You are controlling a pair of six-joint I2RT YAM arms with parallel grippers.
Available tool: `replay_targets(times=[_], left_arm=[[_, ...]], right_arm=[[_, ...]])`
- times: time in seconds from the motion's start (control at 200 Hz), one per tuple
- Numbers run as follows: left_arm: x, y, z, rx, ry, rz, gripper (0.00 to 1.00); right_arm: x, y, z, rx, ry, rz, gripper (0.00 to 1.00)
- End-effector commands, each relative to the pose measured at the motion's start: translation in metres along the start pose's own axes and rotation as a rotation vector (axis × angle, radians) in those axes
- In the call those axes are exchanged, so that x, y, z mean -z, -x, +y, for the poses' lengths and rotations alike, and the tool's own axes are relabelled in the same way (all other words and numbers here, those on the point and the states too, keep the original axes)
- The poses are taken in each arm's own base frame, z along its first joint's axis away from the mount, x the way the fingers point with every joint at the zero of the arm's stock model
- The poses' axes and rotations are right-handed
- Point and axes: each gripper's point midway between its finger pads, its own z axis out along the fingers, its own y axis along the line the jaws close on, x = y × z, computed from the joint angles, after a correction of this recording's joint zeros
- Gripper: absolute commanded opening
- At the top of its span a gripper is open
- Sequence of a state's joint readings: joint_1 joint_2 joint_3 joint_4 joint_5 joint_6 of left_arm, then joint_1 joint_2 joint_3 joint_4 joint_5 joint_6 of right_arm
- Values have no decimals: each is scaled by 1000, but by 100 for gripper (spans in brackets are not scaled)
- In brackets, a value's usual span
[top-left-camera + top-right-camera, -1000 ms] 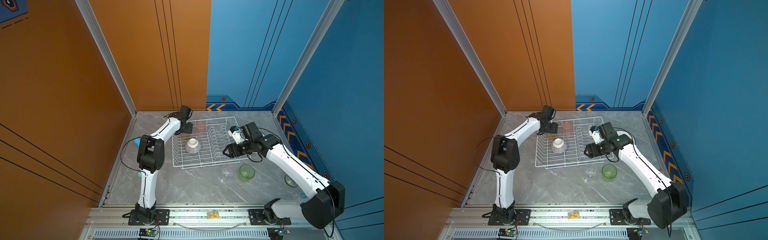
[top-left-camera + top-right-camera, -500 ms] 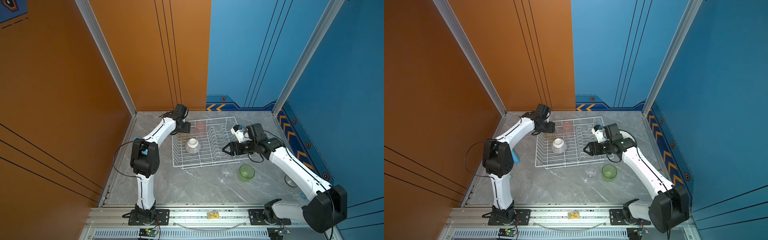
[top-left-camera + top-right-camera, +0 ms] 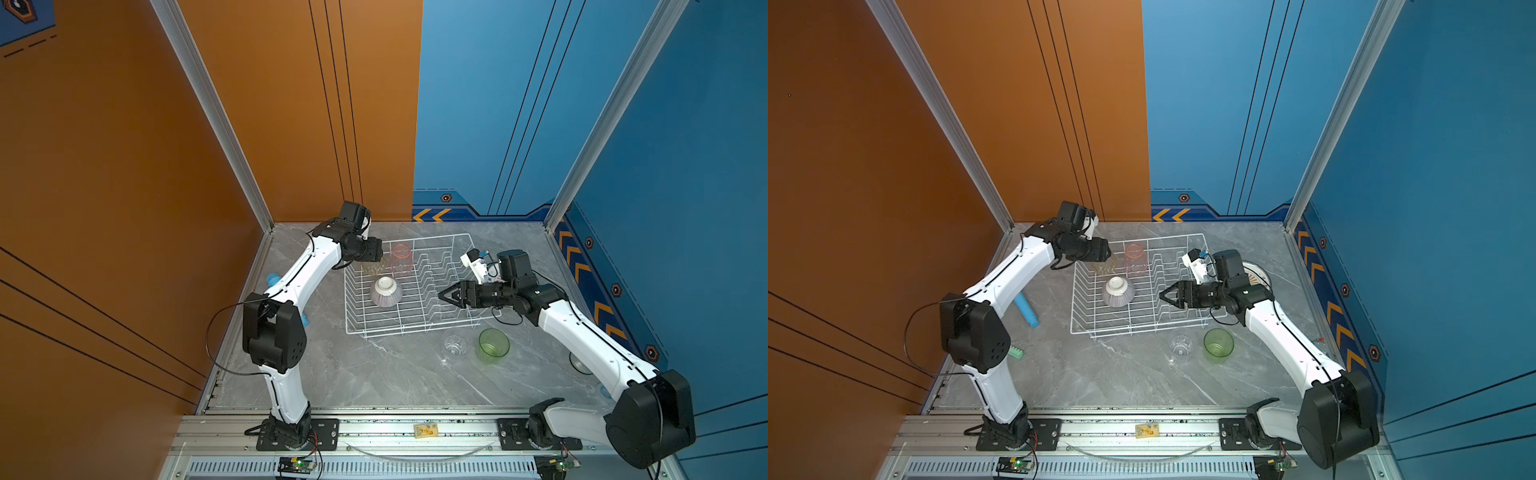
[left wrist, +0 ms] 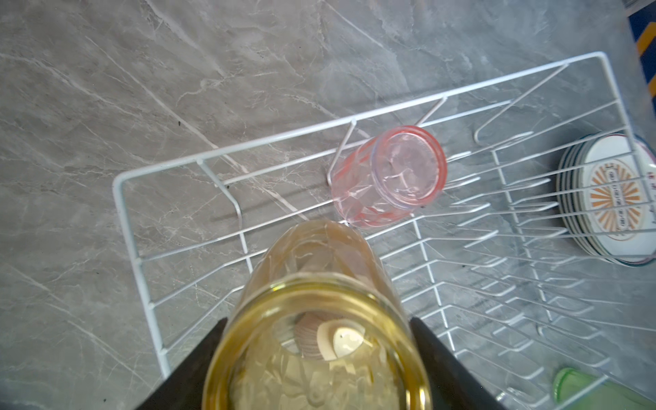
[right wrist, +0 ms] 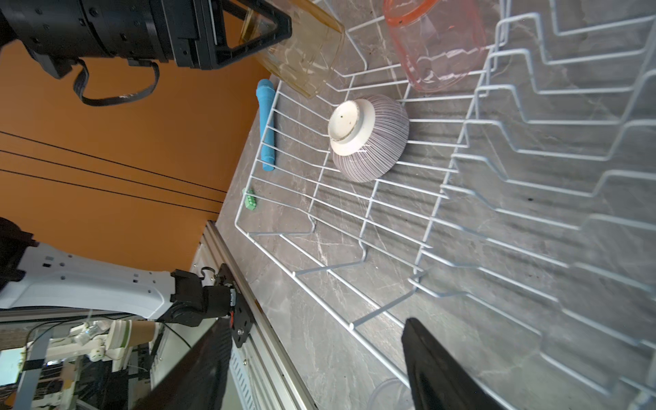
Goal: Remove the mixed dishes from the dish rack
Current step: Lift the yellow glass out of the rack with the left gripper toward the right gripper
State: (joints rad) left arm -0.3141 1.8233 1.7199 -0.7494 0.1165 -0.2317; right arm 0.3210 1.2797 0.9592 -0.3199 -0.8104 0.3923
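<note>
Dishes are partly out of the dish rack, and I judge the unloading a little over half done. The left gripper pinches the yellow tumbler, one dark finger on each side of the glass. It holds the glass tilted over the rack's far corner. Whether the glass is fully clear of the wires I cannot tell.

Just ahead of that gripper, past the mouth of the held glass, the pink tumbler stands upside down inside the rack. The striped bowl also sits upside down on the rack floor. It lies straight ahead of the right gripper, which hangs over the zigzag plate slots with its jaws spread and nothing between them.

Behind and to one side of the right gripper, the clear tumbler and the green tumbler stand side by side on the marble table, outside the rack's near rim. Behind that gripper's wrist, a stack of plates rests on the table beyond the rack's side, and the plate slots are bare.

Left to do: set the yellow tumbler down, then take out the pink tumbler and the bowl.
</note>
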Motion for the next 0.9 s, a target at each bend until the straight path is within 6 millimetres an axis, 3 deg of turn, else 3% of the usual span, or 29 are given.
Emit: replay_targets(times=[0.0,0.265,0.596,0.891], left_arm=[[28,-3,-22,-9,-106,-10,44],[64,-9,-69,-50,-271,-33,44],[112,-16,-125,-122,-471,-61,44],[130,-19,-157,-142,-625,-65,44]], right_arm=[[3,12,20,-4,137,-54,73],[0,28,36,-61,311,-137,70],[3,49,53,-89,483,-230,56],[8,60,69,-76,574,-268,49]])
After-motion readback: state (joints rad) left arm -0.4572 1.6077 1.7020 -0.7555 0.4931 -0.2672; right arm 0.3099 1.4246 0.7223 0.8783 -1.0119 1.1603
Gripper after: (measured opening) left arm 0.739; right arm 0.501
